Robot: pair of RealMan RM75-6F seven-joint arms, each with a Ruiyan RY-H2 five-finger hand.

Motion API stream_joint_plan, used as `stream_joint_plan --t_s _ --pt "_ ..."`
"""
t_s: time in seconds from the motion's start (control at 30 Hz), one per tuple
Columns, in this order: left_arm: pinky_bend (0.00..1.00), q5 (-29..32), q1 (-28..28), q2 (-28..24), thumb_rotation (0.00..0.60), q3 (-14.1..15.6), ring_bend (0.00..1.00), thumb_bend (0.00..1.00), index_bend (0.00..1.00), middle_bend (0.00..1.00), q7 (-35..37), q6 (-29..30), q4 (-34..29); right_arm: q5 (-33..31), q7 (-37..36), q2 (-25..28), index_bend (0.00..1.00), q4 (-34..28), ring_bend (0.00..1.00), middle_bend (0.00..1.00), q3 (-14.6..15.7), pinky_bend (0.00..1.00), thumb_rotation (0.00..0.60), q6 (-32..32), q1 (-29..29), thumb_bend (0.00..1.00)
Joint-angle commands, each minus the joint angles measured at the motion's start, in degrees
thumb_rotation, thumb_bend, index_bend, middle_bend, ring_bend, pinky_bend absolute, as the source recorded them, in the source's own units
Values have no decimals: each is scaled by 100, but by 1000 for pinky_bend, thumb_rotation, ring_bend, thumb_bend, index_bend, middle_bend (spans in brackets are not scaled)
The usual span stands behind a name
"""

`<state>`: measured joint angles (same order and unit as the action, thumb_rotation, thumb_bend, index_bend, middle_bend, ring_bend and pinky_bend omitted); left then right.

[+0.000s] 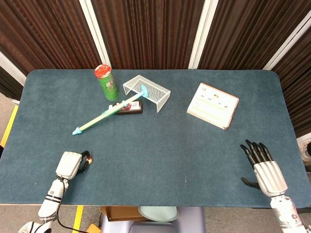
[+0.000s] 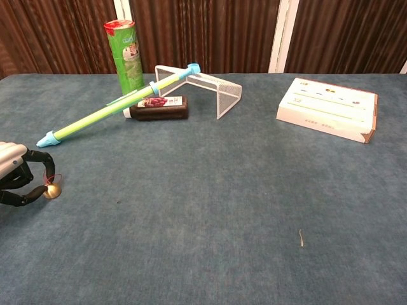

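The left hand is curling its dark fingers around a small brass bell that is sitting on the desk near its front left edge, the fingertips touching or all but touching its red loop. The right hand is resting spread and empty at the far right. The pick-up seems to be in hand; the next move is calling for a firmer pinch before any lift.

small brass bell | red loop (thin) | resting on table, near-left edge
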<state>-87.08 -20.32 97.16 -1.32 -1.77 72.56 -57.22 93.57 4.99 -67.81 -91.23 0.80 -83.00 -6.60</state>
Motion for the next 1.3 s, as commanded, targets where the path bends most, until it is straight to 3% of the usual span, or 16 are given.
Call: stream_joint_plan --t_s 0.03,1.3 --pt "1000 -23 -11 8 600 5 1000 440 527 1000 14 35 2 9 -2 8 0 -7 0 0 6 0 600 -6 2 181" --pt "1000 -66 -25 -17 600 72 1000 448 549 1000 45 94 54 -5 10 37 0 -35 0 0 24 0 600 29 3 181"
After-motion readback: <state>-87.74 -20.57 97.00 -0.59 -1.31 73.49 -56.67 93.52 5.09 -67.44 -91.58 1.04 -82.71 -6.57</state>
